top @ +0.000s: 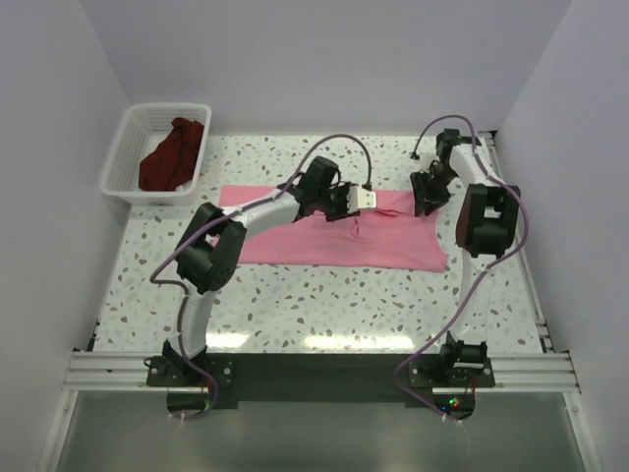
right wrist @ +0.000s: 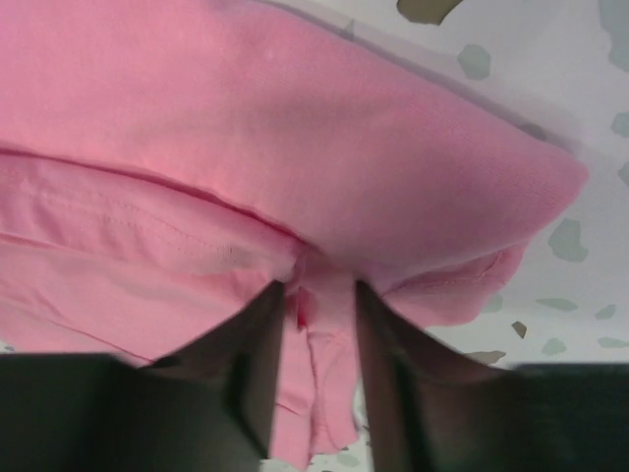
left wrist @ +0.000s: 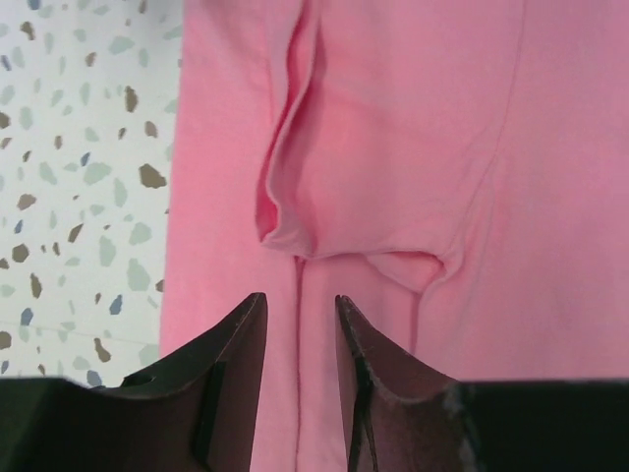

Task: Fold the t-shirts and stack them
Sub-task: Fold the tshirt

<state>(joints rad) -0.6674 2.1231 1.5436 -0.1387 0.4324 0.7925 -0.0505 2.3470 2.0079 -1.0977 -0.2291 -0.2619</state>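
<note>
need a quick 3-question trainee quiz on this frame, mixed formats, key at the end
1. True or false: the maroon t-shirt lies in the white basket.
2. Where does the pink t-shirt lie? A) spread on the speckled table B) in the basket C) on top of the maroon one
3. Fill in: the cloth bunched between the right fingers is ___ in colour.
Key: 1 true; 2 A; 3 pink.
</note>
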